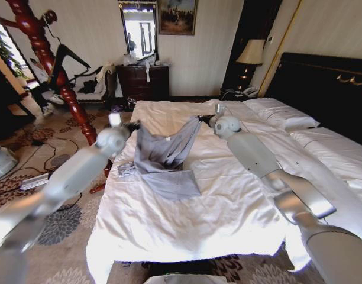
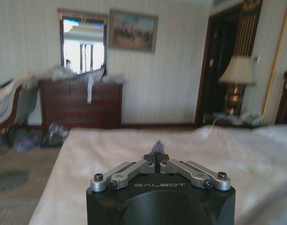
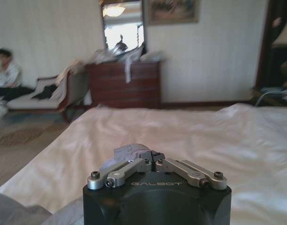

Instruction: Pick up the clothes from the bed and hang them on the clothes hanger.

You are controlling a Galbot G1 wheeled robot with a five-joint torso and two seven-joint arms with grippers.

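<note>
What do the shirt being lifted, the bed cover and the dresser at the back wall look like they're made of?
The shirt, pinched at its top edge by the left gripper and right gripper, looks like thin, soft blue-grey cloth: it sags and folds. The bed cover seems matte white cotton-like fabric, finely creased. The dresser looks like dark, slightly glossy wood with drawer lines.

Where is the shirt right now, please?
In the head view the shirt is stretched above the bed between the left hand and right hand, its lower part resting on the duvet.
</note>
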